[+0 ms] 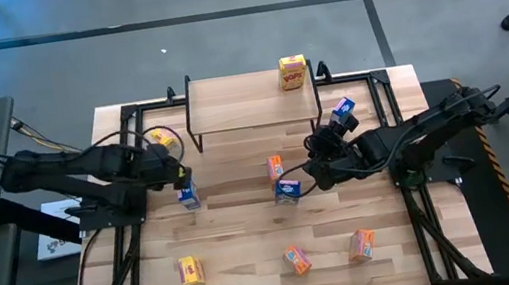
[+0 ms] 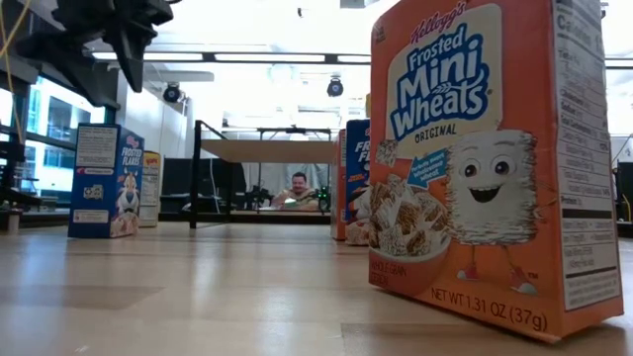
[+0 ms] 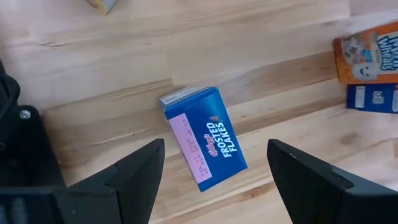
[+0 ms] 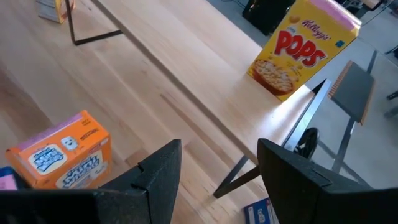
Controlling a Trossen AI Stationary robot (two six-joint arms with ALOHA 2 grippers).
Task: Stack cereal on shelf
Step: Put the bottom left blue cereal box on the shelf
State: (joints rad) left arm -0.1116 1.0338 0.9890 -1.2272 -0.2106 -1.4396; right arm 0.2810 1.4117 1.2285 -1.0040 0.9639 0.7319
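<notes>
Nearest the front edge of the table (image 1: 253, 264), three boxes stood in a row: a yellow one (image 1: 191, 270) on the left and two orange ones (image 1: 297, 259) (image 1: 363, 244) toward the right. One orange box (image 2: 485, 158) filled the low view, reading "Kellogg's Frosted Mini Wheats Original" and "NET WT 1.31 OZ (37g)". Such a printed weight suggested the cereal was very light, thin card that would dent under a hard squeeze and tip easily, so a gentle pinch across the narrow sides, around mid-height, looked the safest hold. Farther back, at mid-table, the left gripper (image 3: 214, 171) hung partly open and empty right above a blue box (image 3: 204, 135) marked "Frosted Flakes", its fingers (image 3: 140, 171) either side of the carton without touching it. Toward the centre an orange box (image 1: 275, 167) and a blue box (image 1: 288, 190) stood close together, just left of the right gripper (image 4: 217, 168), which hovered above the table with its jaws partly open and nothing between them. Another blue box (image 1: 343, 108) lay beyond that arm, and a yellow one (image 1: 162, 137) stood at the far left beside the shelf leg. Farthest off, the shelf (image 1: 248, 98) held a single yellow box (image 4: 303, 46) reading "Kellogg's Pops", upright at its right end; the other eight were on the table.
</notes>
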